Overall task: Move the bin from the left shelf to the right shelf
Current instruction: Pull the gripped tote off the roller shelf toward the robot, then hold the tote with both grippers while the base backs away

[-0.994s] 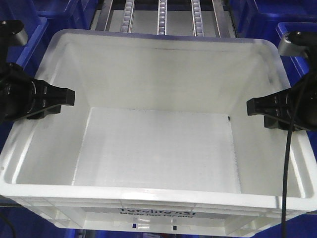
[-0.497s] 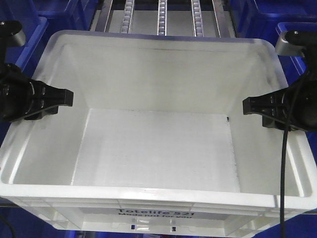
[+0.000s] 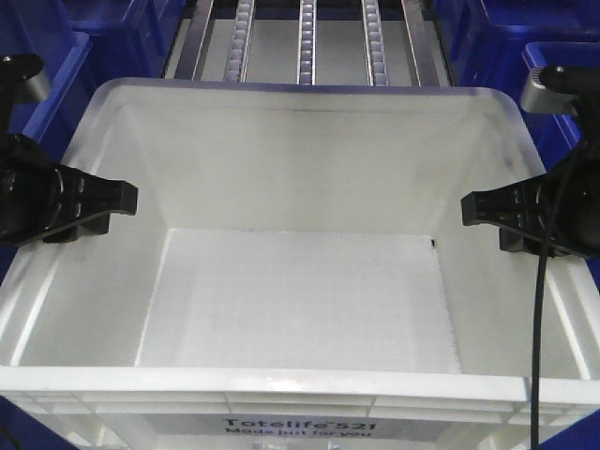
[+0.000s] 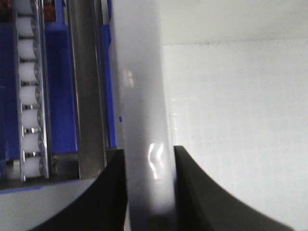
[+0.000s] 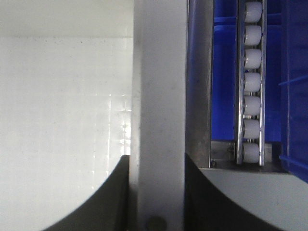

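Note:
The white bin [image 3: 300, 291] fills the front view, empty, its "Totelife 521" print on the near wall. My left gripper [image 3: 127, 197] is shut on the bin's left rim and my right gripper [image 3: 473, 208] on its right rim. In the left wrist view the black jaws of the left gripper [image 4: 149, 155] press both sides of the thick white rim [image 4: 139, 86]. The right wrist view shows the right gripper [image 5: 156, 161] clamping the rim [image 5: 159, 86] likewise. Beyond the far rim lies a shelf level with pale roller tracks [image 3: 307, 42]; I cannot tell whether it is the right shelf.
Dark blue crates stand at the left [image 3: 56, 56] and the right [image 3: 525, 37] of the rack. A roller track [image 4: 29, 96] and a steel rail [image 4: 86, 96] run just outside the bin's left wall. Another roller track [image 5: 251, 82] runs outside its right wall.
The bin has slid toward the camera with both grippers still clamped on its rims. More of the roller tracks shows beyond its far rim.

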Motion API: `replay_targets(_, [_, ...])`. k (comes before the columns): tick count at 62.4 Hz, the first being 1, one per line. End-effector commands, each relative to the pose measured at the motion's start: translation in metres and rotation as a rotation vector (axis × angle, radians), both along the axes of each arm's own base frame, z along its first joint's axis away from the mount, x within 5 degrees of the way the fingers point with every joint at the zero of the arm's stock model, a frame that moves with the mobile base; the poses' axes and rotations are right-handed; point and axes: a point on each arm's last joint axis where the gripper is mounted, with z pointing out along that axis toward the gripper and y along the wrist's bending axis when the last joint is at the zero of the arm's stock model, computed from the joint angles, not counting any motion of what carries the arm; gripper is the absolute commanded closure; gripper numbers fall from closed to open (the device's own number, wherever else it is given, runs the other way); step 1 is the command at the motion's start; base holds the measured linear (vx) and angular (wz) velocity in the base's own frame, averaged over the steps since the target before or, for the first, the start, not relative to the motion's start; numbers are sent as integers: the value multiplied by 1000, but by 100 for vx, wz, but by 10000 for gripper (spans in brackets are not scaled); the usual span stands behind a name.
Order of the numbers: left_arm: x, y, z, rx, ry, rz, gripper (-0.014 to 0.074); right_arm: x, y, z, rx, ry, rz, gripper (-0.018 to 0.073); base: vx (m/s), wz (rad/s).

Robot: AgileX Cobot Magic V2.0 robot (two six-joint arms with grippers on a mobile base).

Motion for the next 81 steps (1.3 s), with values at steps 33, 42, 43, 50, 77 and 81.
replay_targets(33, [-19, 16, 34, 19, -165, -1, 576, -6, -19, 28, -81, -169, -42, 561, 0, 0])
replay_targets(42, [-19, 16, 34, 19, -165, -1, 576, -6, -19, 28, -81, -169, -42, 561, 0, 0])
replay_targets(43, [-19, 16, 34, 19, -165, -1, 576, -6, -19, 28, -81, -169, -42, 561, 0, 0])
replay_targets(50, [-19, 16, 34, 19, -165, -1, 576, -6, -19, 28, -82, -169, -40, 561, 0, 0])
replay_targets(77, [-19, 16, 34, 19, -165, -1, 576, -6, -19, 28, -82, -169, -40, 561, 0, 0])
replay_targets(81, [-19, 16, 34, 19, -165, -1, 576, -6, -19, 28, -82, -169, -40, 561, 0, 0])
